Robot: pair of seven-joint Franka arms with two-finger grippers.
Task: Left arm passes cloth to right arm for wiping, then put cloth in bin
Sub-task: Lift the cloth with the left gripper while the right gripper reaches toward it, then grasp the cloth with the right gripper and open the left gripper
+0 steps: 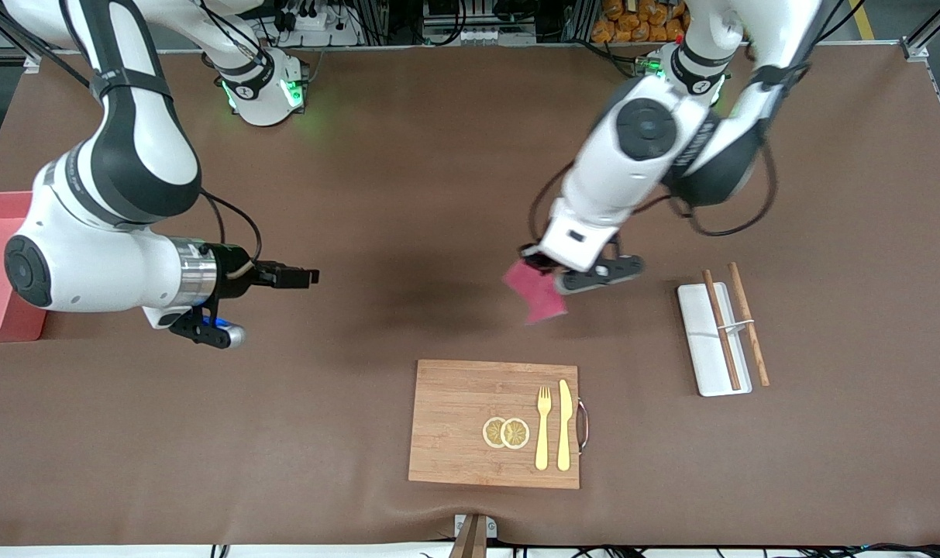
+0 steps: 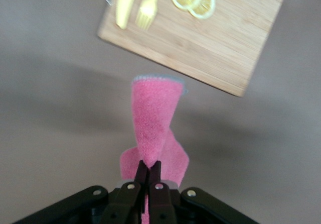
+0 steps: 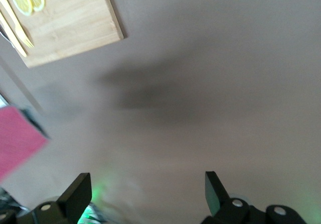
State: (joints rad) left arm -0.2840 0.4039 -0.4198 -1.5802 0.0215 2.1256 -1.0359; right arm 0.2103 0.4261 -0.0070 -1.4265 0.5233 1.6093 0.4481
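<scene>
No lettering anywhere that I can read. The left gripper pinches the cloth between closed fingers — it dangles over bare table. The right gripper (jaws spread wide, empty) hangs well apart from it.

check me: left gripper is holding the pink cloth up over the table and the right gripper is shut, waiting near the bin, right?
Not quite: the right gripper is open, its fingers wide apart in the right wrist view. The left gripper does hold the cloth up.
</scene>
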